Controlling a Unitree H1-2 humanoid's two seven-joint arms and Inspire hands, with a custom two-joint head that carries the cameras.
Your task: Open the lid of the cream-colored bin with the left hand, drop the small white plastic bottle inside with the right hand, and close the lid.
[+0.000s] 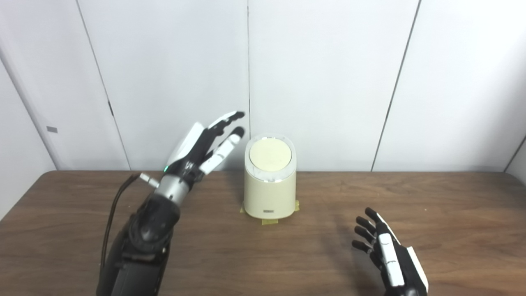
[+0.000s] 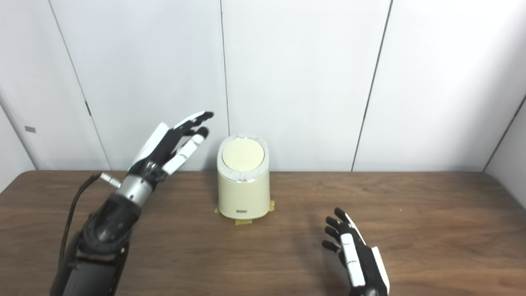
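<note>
We hold our left robot hand (image 1: pixel 205 144) open, raised beside the closed cream bin (image 1: pixel 269 181) taped to the table (image 1: pixel 411 213), while our right robot hand (image 1: pixel 386 255) waits open and empty, no bottle visible.

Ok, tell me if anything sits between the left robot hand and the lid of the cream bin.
Nothing visible does. The left robot hand is raised, open, left of the bin and apart from it, with only air between its fingertips and the closed lid. The right robot hand is low over the table, well off that path.
</note>
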